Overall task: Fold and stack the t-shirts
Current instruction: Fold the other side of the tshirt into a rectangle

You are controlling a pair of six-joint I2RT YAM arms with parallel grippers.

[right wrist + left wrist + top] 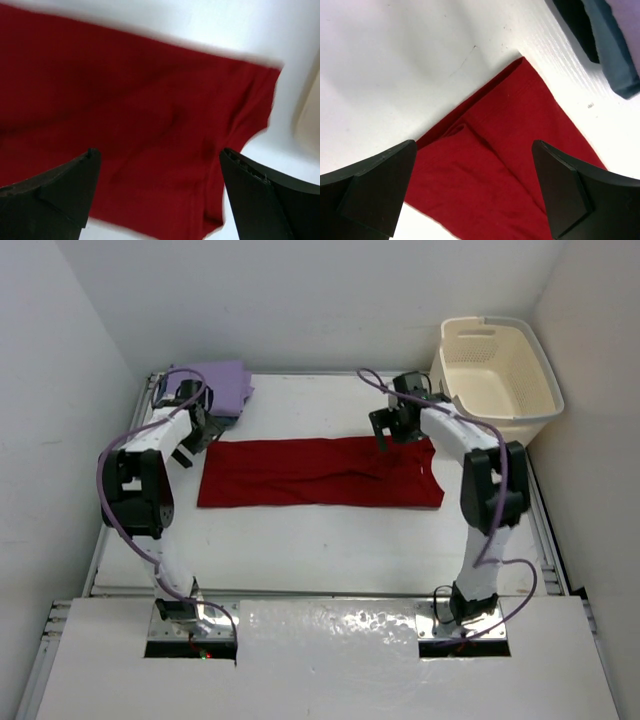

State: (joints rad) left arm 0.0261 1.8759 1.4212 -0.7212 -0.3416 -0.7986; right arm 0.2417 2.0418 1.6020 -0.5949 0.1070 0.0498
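A red t-shirt (pixel 320 473) lies folded into a long flat band across the middle of the table. A stack of folded shirts, purple (pixel 222 386) on top, sits at the far left corner. My left gripper (pixel 190 448) hangs open just off the red shirt's left end; its wrist view shows that end of the red shirt (pixel 505 165) between the spread fingers (pixel 375 190). My right gripper (pixel 385 440) is open above the shirt's far right part; its wrist view shows the red cloth (pixel 150 130) between the fingers (pixel 260 200).
A cream laundry basket (pixel 497 375) stands at the far right corner. The folded stack's blue-grey edge (pixel 615 55) shows close to the left gripper. White walls enclose the table on three sides.
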